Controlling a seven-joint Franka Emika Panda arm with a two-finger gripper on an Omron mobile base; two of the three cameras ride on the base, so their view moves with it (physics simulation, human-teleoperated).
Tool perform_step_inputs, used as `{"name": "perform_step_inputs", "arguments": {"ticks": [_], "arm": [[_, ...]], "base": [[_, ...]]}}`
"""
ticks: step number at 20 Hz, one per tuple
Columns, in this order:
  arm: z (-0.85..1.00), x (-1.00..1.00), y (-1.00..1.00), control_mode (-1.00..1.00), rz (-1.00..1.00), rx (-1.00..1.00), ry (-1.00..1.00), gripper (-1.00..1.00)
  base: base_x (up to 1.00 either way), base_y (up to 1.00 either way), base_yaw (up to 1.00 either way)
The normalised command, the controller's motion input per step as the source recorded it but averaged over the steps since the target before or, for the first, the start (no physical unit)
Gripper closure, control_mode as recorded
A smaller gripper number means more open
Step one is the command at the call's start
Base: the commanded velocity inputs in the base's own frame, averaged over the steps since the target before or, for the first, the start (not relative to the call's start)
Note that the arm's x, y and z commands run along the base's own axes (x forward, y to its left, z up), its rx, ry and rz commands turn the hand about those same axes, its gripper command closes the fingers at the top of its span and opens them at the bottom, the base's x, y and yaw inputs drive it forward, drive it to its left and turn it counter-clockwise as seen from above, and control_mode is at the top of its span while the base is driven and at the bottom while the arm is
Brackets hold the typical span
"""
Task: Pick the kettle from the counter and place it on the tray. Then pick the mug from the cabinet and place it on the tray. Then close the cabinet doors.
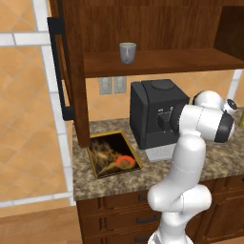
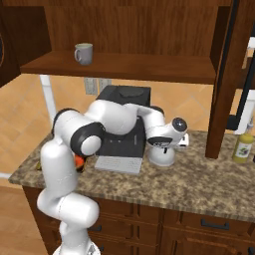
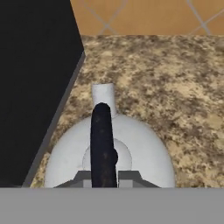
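The silvery-white kettle stands on the granite counter right beside the black machine, spout pointing away from the hand. My gripper is straight above it, its fingertips pressed on either side of the black arched handle. From the right base view the kettle sits under my gripper. The tray lies at the counter's left end, with nothing on it. The grey-green mug stands on the cabinet shelf. Both cabinet doors stand open.
A black coffee machine with a grey drip plate stands between the tray and the kettle. A yellow bottle is at the counter's right end, near the open right door. My arm arches in front of the machine.
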Motion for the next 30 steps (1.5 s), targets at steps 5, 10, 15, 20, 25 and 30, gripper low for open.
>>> {"name": "perform_step_inputs", "arguments": {"ticks": [5,10,15,20,25,30], "arm": [[0.31,-0.75,0.0,-1.0,0.0,0.0,-0.09,1.0],[0.48,-0.71,0.25,-1.0,0.0,0.0,-0.02,1.0],[0.4,-0.65,0.43,-1.0,0.05,0.0,0.01,1.0],[0.34,-0.57,0.66,-1.0,0.14,0.0,0.03,1.0],[0.35,-0.26,0.86,-1.0,0.25,-0.01,0.0,1.0],[0.22,-0.28,0.97,-1.0,0.31,-0.05,0.0,1.0]], "base": [[0.0,0.0,0.0],[0.0,0.0,0.0],[0.0,0.0,0.0],[0.0,0.0,0.0],[0.0,0.0,0.0],[0.0,0.0,0.0]]}}
